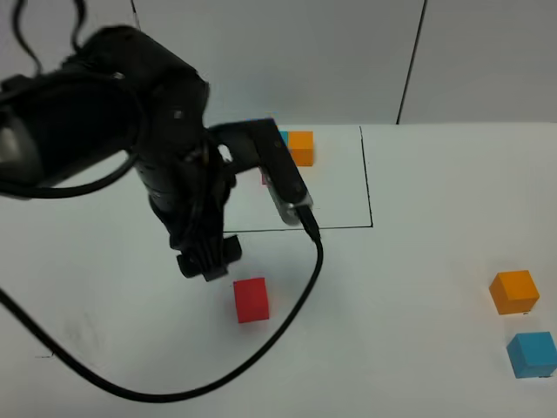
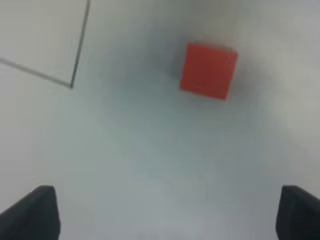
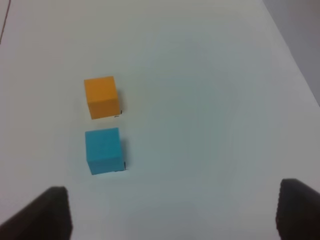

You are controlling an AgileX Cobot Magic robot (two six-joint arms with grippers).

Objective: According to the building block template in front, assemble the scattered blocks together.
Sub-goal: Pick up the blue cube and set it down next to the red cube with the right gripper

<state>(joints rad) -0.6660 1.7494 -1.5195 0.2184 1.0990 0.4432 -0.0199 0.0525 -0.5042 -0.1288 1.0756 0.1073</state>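
Observation:
The red scattered block (image 1: 251, 300) lies on the white table just below and right of my left gripper (image 1: 209, 261). In the left wrist view the red block (image 2: 207, 70) lies ahead of the open, empty left gripper (image 2: 170, 215). The orange block (image 1: 513, 292) and blue block (image 1: 532, 354) lie close together at the far right. In the right wrist view, the orange block (image 3: 101, 96) and blue block (image 3: 104, 150) lie ahead of the open, empty right gripper (image 3: 175, 215). The template (image 1: 300, 148) sits in its black-line rectangle (image 1: 368, 187), and my left arm mostly hides its blue and red cubes.
The left arm's black cable (image 1: 287, 322) loops over the table around the red block. A corner of the black-line rectangle (image 2: 72, 85) shows in the left wrist view. The right arm is out of the exterior high view.

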